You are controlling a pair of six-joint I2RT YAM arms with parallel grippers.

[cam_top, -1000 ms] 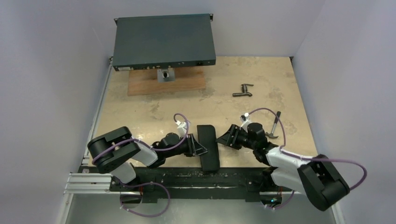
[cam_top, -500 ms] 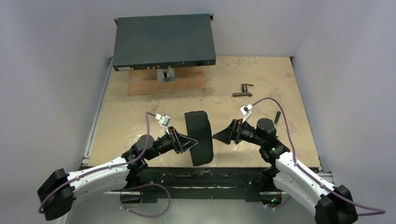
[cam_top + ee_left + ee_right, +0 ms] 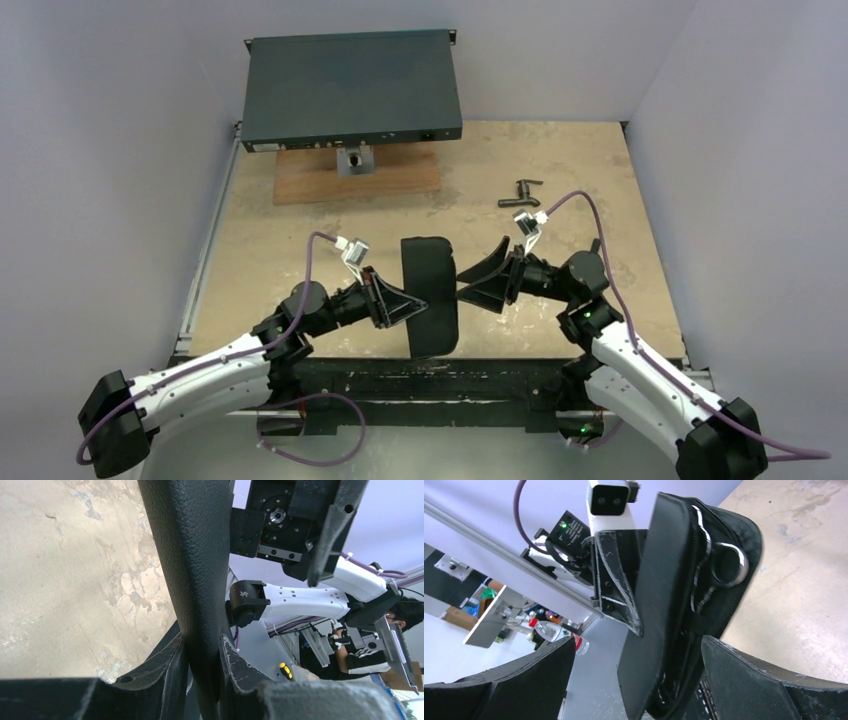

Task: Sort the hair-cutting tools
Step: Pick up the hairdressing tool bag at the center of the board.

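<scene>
**Soft case pinched on edge, scissors tucked inside**

The left gripper [image 3: 412, 305] is clamped across the spine side of a black case [image 3: 430, 295], holding it on edge over the table [image 3: 280, 250] near its front middle. The right gripper [image 3: 462, 287] gapes wide just beside it, holding nothing. Inside sit silver scissors [image 3: 724, 565], probably hard, slick and light. Their finger loops look the best hold, since the case seems floppy

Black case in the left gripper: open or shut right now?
Partly open. In the right wrist view the halves of the black case gape apart, and silver scissors show inside.
</scene>
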